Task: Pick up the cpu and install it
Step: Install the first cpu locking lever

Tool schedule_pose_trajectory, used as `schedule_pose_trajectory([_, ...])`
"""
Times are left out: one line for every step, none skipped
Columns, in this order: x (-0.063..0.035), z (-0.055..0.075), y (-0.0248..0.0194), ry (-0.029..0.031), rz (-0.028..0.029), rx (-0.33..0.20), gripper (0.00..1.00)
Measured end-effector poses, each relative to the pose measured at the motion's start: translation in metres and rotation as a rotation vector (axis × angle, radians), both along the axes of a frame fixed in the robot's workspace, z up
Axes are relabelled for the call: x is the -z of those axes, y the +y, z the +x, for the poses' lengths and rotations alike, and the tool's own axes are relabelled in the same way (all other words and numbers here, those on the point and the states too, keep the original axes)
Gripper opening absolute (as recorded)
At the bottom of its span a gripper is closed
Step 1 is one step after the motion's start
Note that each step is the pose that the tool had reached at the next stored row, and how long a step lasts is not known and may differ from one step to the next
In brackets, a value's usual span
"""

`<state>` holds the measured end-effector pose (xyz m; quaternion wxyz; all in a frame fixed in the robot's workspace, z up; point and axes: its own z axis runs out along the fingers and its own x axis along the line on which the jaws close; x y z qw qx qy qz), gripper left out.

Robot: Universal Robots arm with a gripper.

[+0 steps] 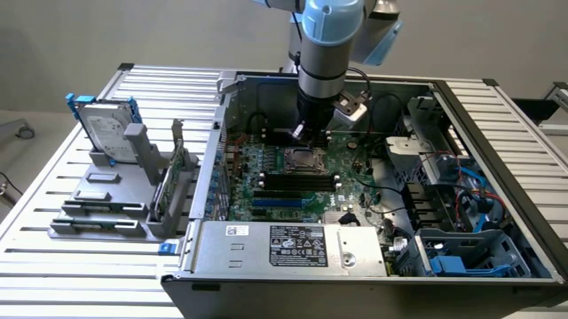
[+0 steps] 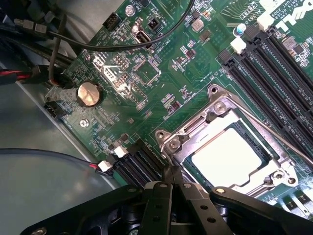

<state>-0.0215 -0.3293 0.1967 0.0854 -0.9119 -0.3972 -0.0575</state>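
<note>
The cpu (image 2: 229,157), a flat silvery square, lies inside the metal-framed socket (image 2: 274,166) on the green motherboard (image 2: 146,73). In the exterior view the cpu (image 1: 302,159) sits at the board's middle. My gripper (image 2: 172,175) is shut, its black fingertips pressed together with nothing between them, just beside the socket's corner. In the exterior view the gripper (image 1: 302,133) hangs straight down from the blue-grey arm, a little above the board and just behind the socket.
The open computer case (image 1: 497,166) surrounds the board, with black memory slots (image 1: 300,179), cables and a blue drive cage (image 1: 461,256) on the exterior view's right. A grey rack (image 1: 106,212) with a hard drive (image 1: 108,133) stands outside on the left. A coin battery (image 2: 89,94) sits on the board.
</note>
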Motion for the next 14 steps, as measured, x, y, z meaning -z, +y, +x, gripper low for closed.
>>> schedule_pose_trajectory([0.0, 0.0001, -0.0001, 0.0001, 0.0005, 0.0, 0.11])
schedule_pose_trajectory([0.0, 0.0001, -0.0001, 0.0002, 0.0015, 0.0, 0.11])
schedule_pose_trajectory([0.0, 0.0003, -0.0002, 0.0002, 0.0032, 0.0, 0.11])
schedule_pose_trajectory([0.0, 0.0005, -0.0001, 0.0001, 0.006, 0.0, 0.11])
schedule_pose_trajectory([0.0001, 0.0006, -0.0001, 0.0, 0.0094, 0.0, 0.11])
schedule_pose_trajectory([0.0002, 0.0007, -0.0001, -0.0001, 0.0137, 0.0, 0.11])
schedule_pose_trajectory([0.0002, 0.0008, 0.0, -0.0002, 0.0178, 0.0, 0.11])
schedule_pose_trajectory([0.0002, 0.0008, -0.0001, -0.0001, 0.0212, 0.0, 0.11])
schedule_pose_trajectory([0.0001, 0.0008, -0.0004, -0.0001, 0.0228, 0.0, 0.11])
schedule_pose_trajectory([0.0001, 0.0008, -0.0007, -0.0001, 0.0231, 0.0, 0.11])
schedule_pose_trajectory([0.0001, 0.0008, -0.001, 0.0, 0.0233, 0.0, 0.11])
schedule_pose_trajectory([0.0001, 0.0008, -0.0011, 0.0, 0.0233, 0.0, 0.11])
schedule_pose_trajectory([0.0001, 0.0008, -0.0013, 0.0, 0.0233, 0.0, 0.11])
schedule_pose_trajectory([0.0001, 0.0008, -0.0015, 0.0, 0.0232, 0.0, 0.11])
